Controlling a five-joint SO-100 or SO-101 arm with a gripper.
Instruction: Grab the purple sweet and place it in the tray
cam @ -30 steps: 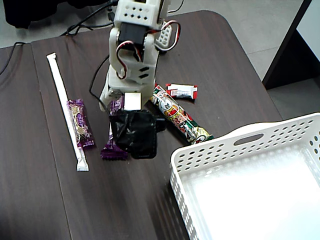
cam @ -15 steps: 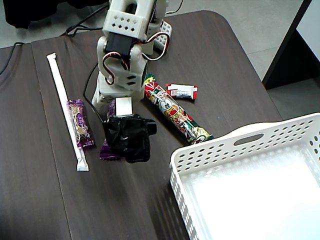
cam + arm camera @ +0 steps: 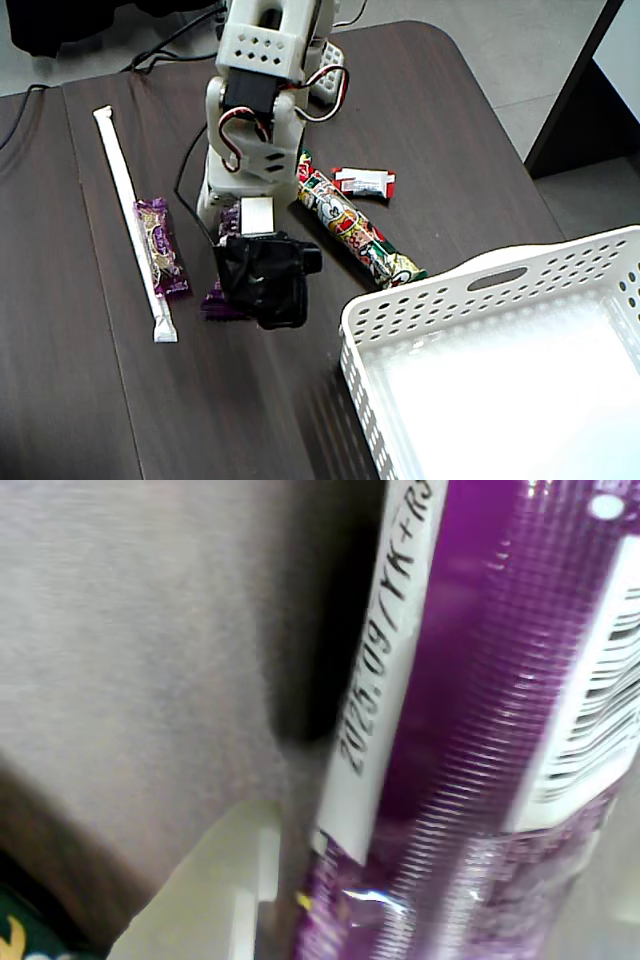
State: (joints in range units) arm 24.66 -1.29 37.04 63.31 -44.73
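A purple sweet (image 3: 222, 300) lies on the dark table, mostly covered by my gripper (image 3: 243, 262) and its black-wrapped camera. In the wrist view its purple wrapper (image 3: 470, 730), with a date stamp and barcode, fills the right side very close up. One cream finger (image 3: 200, 910) sits right against the wrapper's left edge; the other finger is out of sight. A second purple sweet (image 3: 160, 246) lies further left. The white perforated tray (image 3: 420, 300) stands at the lower right, with nothing inside that I can see.
A long white paper-wrapped stick (image 3: 130, 215) lies along the left, beside the second purple sweet. A long colourful sweet (image 3: 355, 232) lies diagonally between the arm and the tray. A small red and white sweet (image 3: 364, 182) sits behind it. Cables run off the table's far edge.
The arm swung left over the purple sweet, then came back slightly right. The sweet still lies in the same spot on the table.
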